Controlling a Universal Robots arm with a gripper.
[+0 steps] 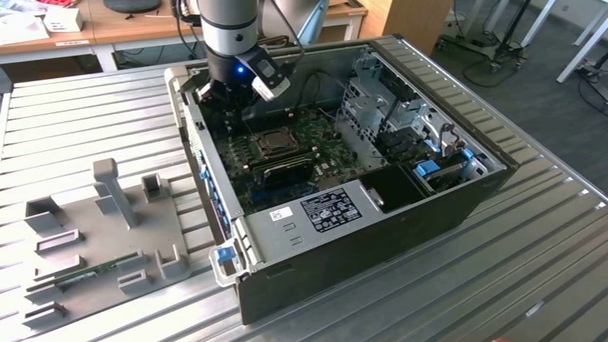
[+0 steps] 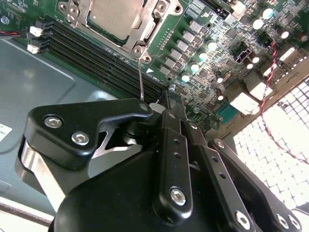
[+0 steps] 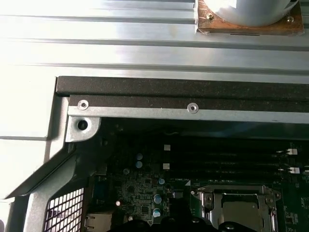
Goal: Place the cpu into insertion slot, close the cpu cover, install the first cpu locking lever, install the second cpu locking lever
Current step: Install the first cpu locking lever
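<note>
The cpu (image 2: 116, 17), its top dull grey, lies in the insertion slot (image 1: 270, 142) on the green motherboard. The cpu cover (image 2: 147, 26) is down flat around it; the same cover (image 3: 236, 205) shows in the first wrist view. A thin wire locking lever (image 2: 140, 79) runs from the socket's corner to my gripper (image 2: 157, 106). The black fingers are shut, and the lever's end meets their tips. Whether it is clamped between them I cannot tell. In the exterior view my gripper (image 1: 226, 114) hangs inside the open case, on the far side of the socket.
Long black memory slots (image 2: 96, 53) lie beside the socket. The case wall (image 3: 183, 87) rises close behind the gripper. A drive cage (image 1: 380, 107) stands at the exterior view's right. A red and black cable (image 2: 270, 72) crosses the board. A grey fixture (image 1: 105, 235) lies on the slatted table.
</note>
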